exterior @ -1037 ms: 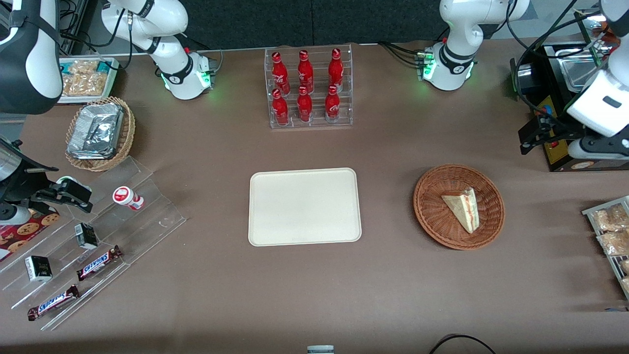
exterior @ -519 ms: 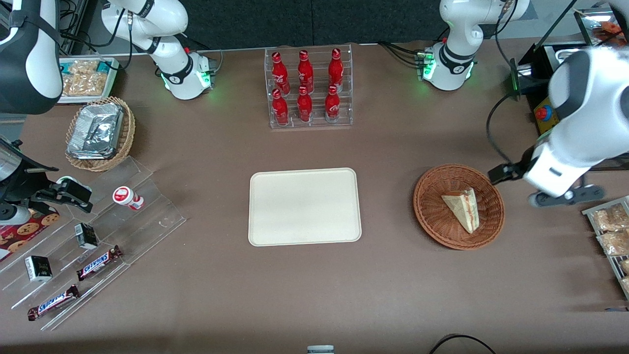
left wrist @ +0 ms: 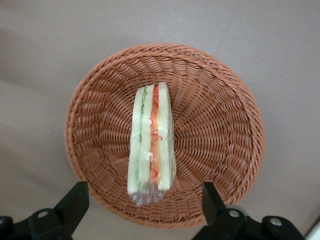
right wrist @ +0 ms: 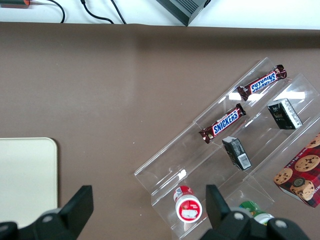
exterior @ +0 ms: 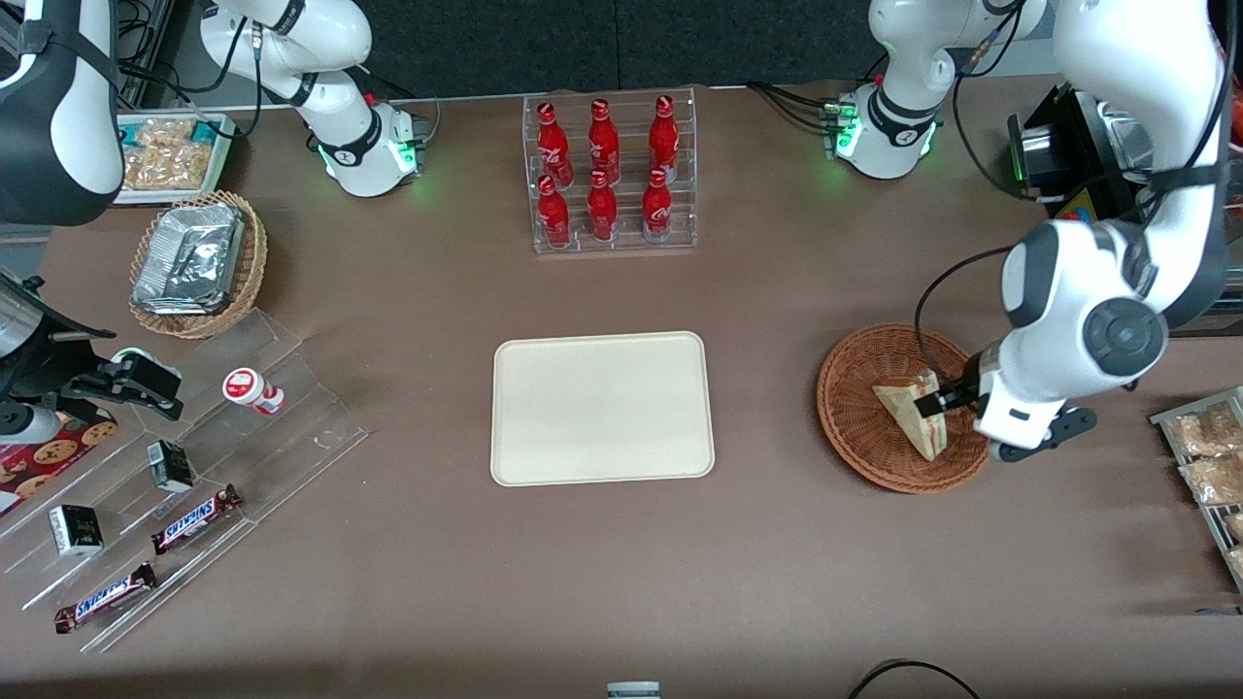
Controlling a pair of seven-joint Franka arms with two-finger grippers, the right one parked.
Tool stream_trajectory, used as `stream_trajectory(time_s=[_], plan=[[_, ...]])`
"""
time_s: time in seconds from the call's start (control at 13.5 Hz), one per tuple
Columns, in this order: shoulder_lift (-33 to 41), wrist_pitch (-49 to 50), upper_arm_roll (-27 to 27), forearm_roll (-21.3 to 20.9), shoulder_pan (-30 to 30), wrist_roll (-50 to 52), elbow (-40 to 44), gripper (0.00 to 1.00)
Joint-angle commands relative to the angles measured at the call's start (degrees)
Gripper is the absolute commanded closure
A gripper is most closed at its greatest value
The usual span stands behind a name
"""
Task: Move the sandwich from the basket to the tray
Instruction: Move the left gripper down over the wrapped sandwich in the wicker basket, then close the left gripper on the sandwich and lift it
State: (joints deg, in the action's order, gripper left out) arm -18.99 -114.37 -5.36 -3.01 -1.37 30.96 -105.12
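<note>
Sandwich [exterior: 911, 416] lies inside the reddish-brown wicker basket [exterior: 859, 427], toward the working arm's end of the table. In the left wrist view the sandwich [left wrist: 151, 142] stands on edge in the basket [left wrist: 210, 135], filling side up, showing green, red and orange layers between pale bread slices, with clear wrap bunched at one end. No contact between sandwich and gripper is visible.

Left gripper [exterior: 942, 400] hovers above the basket, over the filling edge of the sandwich. In the wrist view the gripper [left wrist: 145, 202] has its fingers [left wrist: 74, 202] spread wide, one to each side of the sandwich's wrapped end, clear of it and holding nothing.

Cream tray [exterior: 602, 408] sits at the table centre, beside the basket and well apart from it, with nothing on it. A clear rack of red bottles [exterior: 607, 175] stands farther from the front camera than the tray. A tan basket of foil packs [exterior: 194, 260] and stepped acrylic racks with Snickers bars [exterior: 194, 516] lie toward the parked arm's end.
</note>
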Motion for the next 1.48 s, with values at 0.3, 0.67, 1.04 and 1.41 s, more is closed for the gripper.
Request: stream_trajectory(time_s=[0.3, 0.67, 1.04, 1.41], plan=[[-2.80, -15.53, 0.00, -0.07, 0.49, 5.68, -10.72, 0.00], [-5.18, -17.03, 0.17, -0.15, 0.67, 5.69, -10.72, 0.60], [-4.22, -16.07, 0.00, -0.24, 0.49, 3.85, -7.48, 1.00], [-2.45, 5.07, -3.42, 0.64, -2.75, 0.06, 7.78, 1.00]])
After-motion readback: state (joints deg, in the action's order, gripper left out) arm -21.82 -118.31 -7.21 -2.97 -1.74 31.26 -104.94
